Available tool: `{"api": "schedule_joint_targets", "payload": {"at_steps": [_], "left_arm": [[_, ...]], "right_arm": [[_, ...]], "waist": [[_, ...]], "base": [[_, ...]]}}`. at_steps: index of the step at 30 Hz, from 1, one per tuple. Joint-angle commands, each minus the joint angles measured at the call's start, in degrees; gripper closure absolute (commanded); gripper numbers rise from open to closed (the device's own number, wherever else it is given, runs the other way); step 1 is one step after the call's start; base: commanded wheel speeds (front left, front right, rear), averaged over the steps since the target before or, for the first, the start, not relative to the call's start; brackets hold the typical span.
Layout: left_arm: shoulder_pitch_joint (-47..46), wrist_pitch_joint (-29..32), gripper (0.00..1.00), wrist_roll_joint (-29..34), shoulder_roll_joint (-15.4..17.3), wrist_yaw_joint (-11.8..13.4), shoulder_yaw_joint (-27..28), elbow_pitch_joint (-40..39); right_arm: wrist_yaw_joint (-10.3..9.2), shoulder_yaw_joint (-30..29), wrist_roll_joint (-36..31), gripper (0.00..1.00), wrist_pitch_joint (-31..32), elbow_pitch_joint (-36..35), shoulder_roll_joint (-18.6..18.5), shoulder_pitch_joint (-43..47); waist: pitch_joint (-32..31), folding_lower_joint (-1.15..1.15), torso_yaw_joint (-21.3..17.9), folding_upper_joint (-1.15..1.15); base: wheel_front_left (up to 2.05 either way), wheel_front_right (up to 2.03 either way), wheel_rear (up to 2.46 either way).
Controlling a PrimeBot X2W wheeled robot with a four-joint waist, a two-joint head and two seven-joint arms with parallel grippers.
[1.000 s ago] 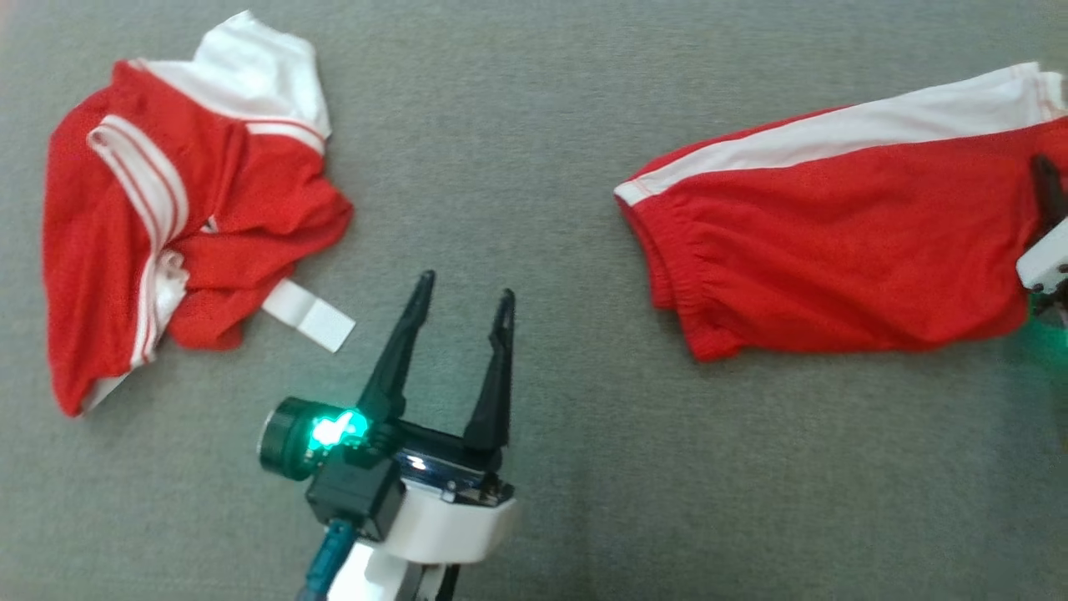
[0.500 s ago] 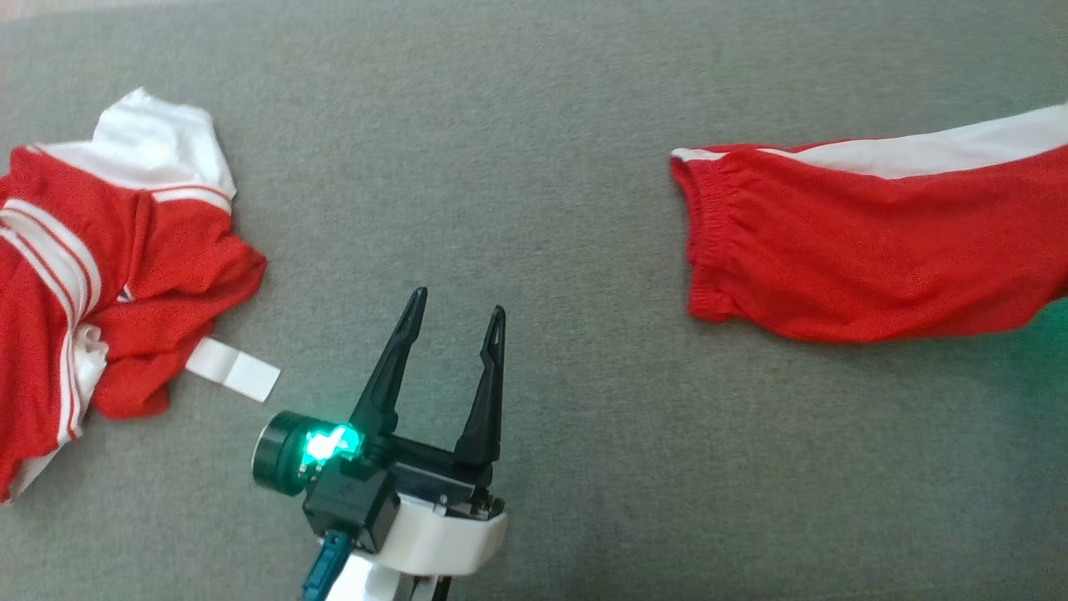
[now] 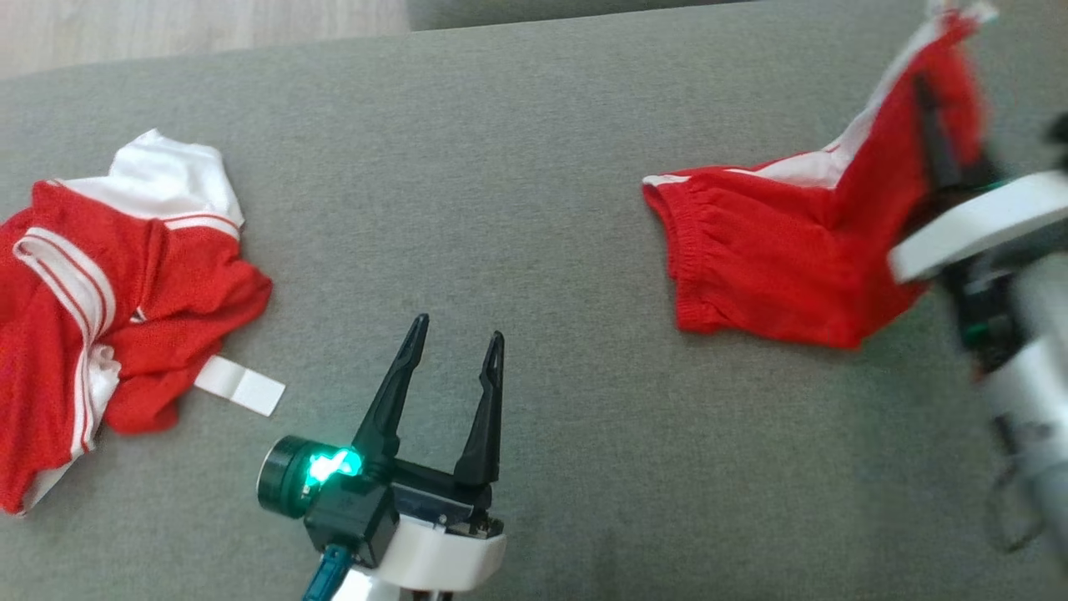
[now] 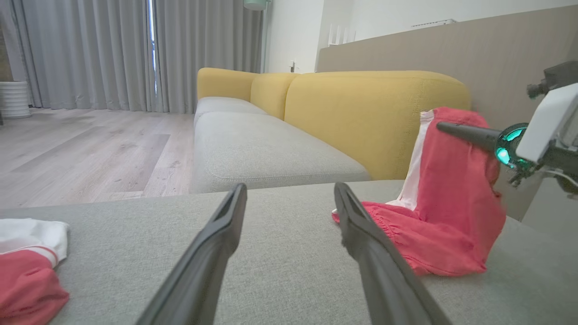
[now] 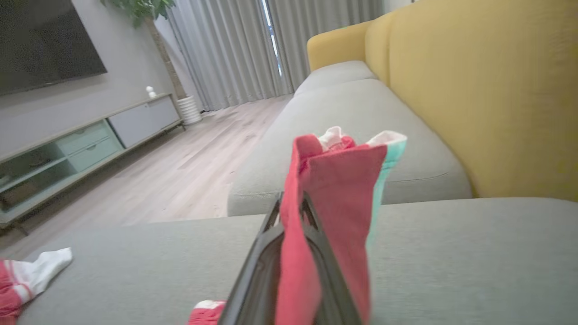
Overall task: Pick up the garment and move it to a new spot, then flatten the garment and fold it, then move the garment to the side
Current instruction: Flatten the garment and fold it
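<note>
Head view: nearest, the left claw (image 3: 457, 327) hovers empty, fingers apart, over the grey cushion (image 3: 542, 209). Farther right, the right claw (image 5: 292, 203) is clamped on one end of the red shorts (image 3: 751, 267), held raised while the elastic edge lies on the cushion. Folding seems under way; next, the raised end needs laying over the rest.

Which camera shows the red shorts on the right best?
Left wrist view: the red shorts hang from the right gripper, waistband end resting on the grey cushion. Head view blurs the raised end; right wrist view shows the pinched edge close up.
</note>
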Motion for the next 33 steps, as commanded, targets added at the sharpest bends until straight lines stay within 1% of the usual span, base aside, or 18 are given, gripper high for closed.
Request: {"api": "schedule_joint_targets", "payload": {"at_steps": [1, 4, 7, 8, 9, 10, 13, 17, 18, 22, 24, 27, 30, 33], "left_arm": [[-0.74, -0.28, 0.0, -0.33, -0.27, -0.07, 1.39, -2.02], [-0.95, -0.28, 0.0, -0.5, -0.27, -0.02, 1.16, -2.21], [-1.39, -0.28, 0.0, -0.68, -0.27, -0.23, 0.7, -2.04], [-1.56, -0.28, 0.0, -0.76, -0.27, -0.26, 0.53, -1.9], [-1.69, -0.28, 0.0, -0.84, -0.27, -0.12, 0.5, -1.86], [-1.77, -0.28, 0.0, -0.92, -0.27, 0.05, 0.53, -1.89], [-1.47, -0.28, 0.0, -1.15, -0.27, 0.46, 0.93, -1.84], [0.07, -0.28, 0.0, -1.7, -0.27, 0.88, 1.97, -1.84], [0.07, -0.28, 0.0, -1.7, -0.27, 0.88, 1.97, -1.84], [2.48, -0.28, 0.0, -2.72, -0.27, 1.57, 3.47, -2.4], [3.97, -0.28, 0.0, -3.23, -0.27, 2.27, 4.71, -2.52], [6.69, -0.28, 0.0, -3.96, -0.27, 3.64, 7.18, -3.1], [9.72, -0.28, 0.0, -3.19, -0.27, 4.39, 8.87, -3.69], [12.52, -0.28, 0.0, -2.19, -0.27, 4.57, 10.01, -3.72]], "right_arm": [[0.39, 1.16, -1.19, 1.0, -0.5, -2.68, 2.6, 1.55], [0.39, 2.58, -3.26, 1.0, -0.73, -3.06, 8.06, 3.25], [0.39, 3.35, -4.54, 1.0, -2.32, -0.88, 13.68, 4.39], [0.39, 4.05, -4.75, 0.92, -2.6, -0.1, 15.08, 4.78], [0.39, 4.69, -4.93, 0.23, -3.02, 0.42, 16.13, 5.1], [0.39, 5.05, -4.99, 0.0, -3.67, 0.58, 16.84, 5.38], [0.39, 5.34, -4.98, 0.0, -5.45, -0.85, 16.79, 6.7], [0.39, 2.24, -7.28, 0.0, -6.7, -5.68, 13.36, 10.51], [0.39, 2.24, -7.28, 0.0, -6.7, -5.68, 13.36, 10.51], [0.39, -5.71, -12.48, 0.0, -6.88, -13.54, 10.49, 17.2], [0.39, -9.23, -14.15, 0.0, -6.89, -17.72, 10.52, 21.64], [0.39, -10.98, -17.51, 0.0, -6.9, -22.26, 9.99, 27.72], [0.39, -12.39, -19.98, 0.0, -6.91, -23.92, 10.94, 33.38], [0.39, -13.3, -21.97, 0.0, -6.91, -23.66, 12.81, 38.22]], "waist": [[0.13, 0.01, 0.52, 0.0], [0.8, 0.01, 1.13, 0.0], [1.21, 0.01, 1.97, 0.0], [1.19, 0.01, 2.31, 0.0], [1.12, 0.01, 2.54, 0.0], [0.98, 0.01, 2.7, 0.0], [-0.18, 0.01, 2.69, 0.0], [-2.95, 0.01, 1.71, 0.0], [-2.95, 0.01, 1.71, 0.0], [-6.23, 0.01, 0.42, 0.0], [-7.88, 0.01, -0.24, 0.0], [-10.59, 0.01, -1.36, 0.0], [-12.94, 0.01, -1.95, 0.0], [-14.99, 0.01, -2.12, 0.0]], "base": [[0.0, 0.0, 0.0], [0.0, 0.0, 0.0], [0.0, 0.0, 0.0], [0.0, 0.0, 0.0], [0.0, 0.0, 0.0], [0.0, 0.0, 0.0], [0.0, 0.0, 0.0], [0.0, 0.0, 0.0], [0.0, 0.0, 0.0], [0.0, 0.0, 0.0], [0.0, 0.0, 0.0], [0.0, 0.0, 0.0], [0.0, 0.0, 0.0], [0.0, 0.0, 0.0]]}}
